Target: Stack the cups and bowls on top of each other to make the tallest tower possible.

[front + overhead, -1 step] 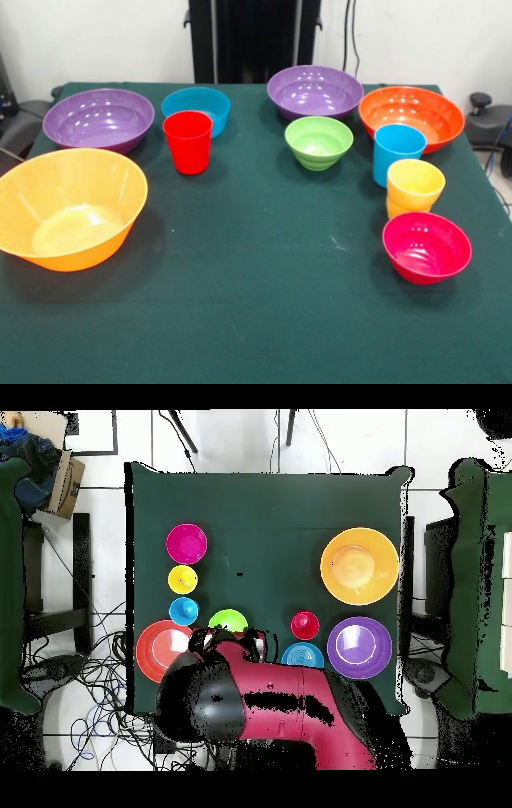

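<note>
Stock on green table [264, 296]: glossy red plastic cup [188, 142], large yellow-orange plastic bowl [70, 206] at table edge. Both likely light, stiff, slick; take by rim. My claw: state unreadable.

Open green table [264, 272] centre between bowls [72, 208] and cups [414, 186].

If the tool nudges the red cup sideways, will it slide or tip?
The red cup is taller than wide and narrows toward its base, so a high push likely tips it. It looks like glossy, light plastic; on the green cloth a low push probably slides it.
</note>
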`<state>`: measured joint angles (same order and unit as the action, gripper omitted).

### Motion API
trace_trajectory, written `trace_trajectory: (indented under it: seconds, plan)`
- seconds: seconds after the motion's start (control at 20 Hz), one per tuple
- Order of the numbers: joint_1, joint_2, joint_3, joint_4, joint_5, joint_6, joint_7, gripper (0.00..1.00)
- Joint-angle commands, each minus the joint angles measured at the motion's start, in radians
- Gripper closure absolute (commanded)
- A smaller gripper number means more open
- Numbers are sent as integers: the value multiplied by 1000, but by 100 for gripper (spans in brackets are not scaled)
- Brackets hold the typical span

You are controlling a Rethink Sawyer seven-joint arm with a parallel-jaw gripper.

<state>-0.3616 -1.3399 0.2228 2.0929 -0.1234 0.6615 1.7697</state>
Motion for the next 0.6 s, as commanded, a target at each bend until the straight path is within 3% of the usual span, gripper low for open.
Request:
trace_trajectory:
  seconds: [0.05,0.6]
  plan:
    - [-9,38,69,24,-56,77,-126,0]
    - [-12,39,62,33,-48,67,-97,0]
